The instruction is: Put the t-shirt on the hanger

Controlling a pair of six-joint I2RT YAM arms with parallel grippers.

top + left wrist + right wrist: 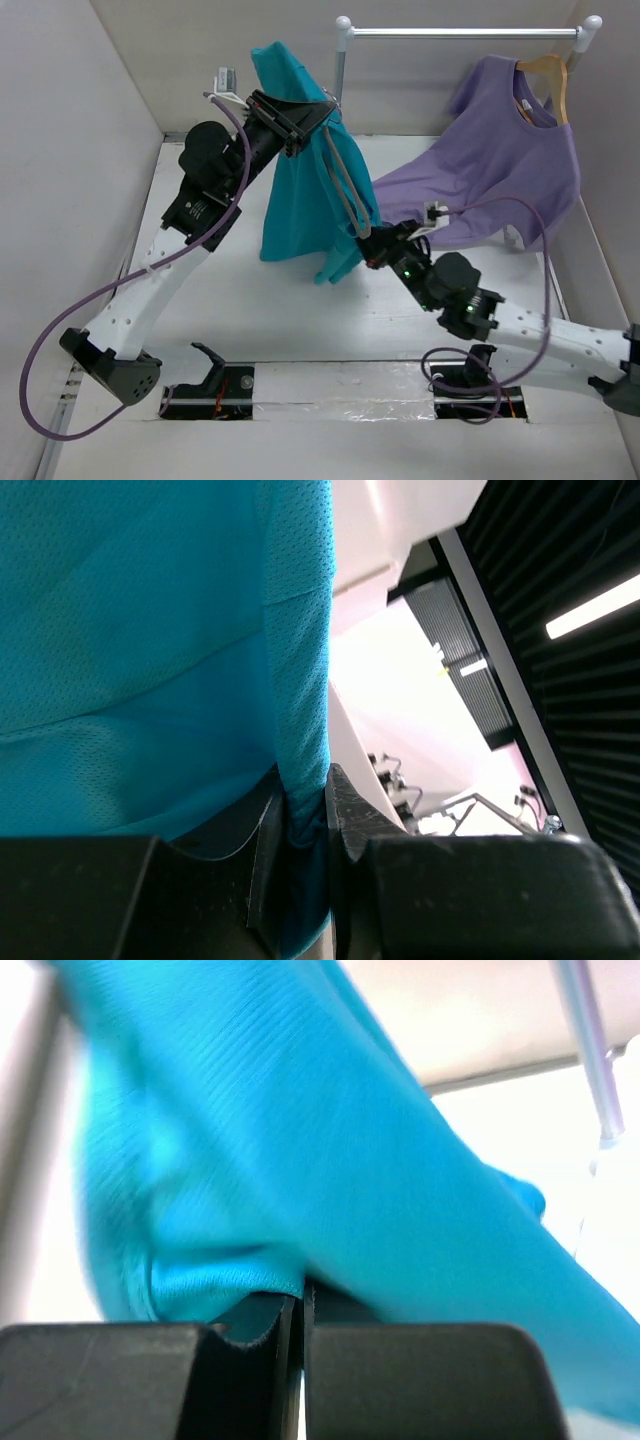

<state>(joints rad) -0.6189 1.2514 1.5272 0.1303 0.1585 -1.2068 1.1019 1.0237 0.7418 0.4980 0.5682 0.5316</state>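
T-shirt [295, 200] held up off the surface [250, 320], slightly left of centre, between both arms.
The hanger [350, 200] shows as a thin grey loop against the cloth, its hook by the left gripper's fingertips. The left gripper [318, 120] jaws pinch tight on a fabric edge, and the right gripper [372, 245] jaws are closed on teal cloth lower down.

I log white panel walls [70, 130] closing the left, back and right sides of a white table [300, 330]; lighting is even, shadows soft; a strip of crinkled silver foil [340, 388] lies along the table's near edge; a white clothes rail [460, 33] with ball-capped posts stands at the back; through the left wrist view I see a dark slatted ceiling [560, 570] carrying a bright strip light [592, 607].
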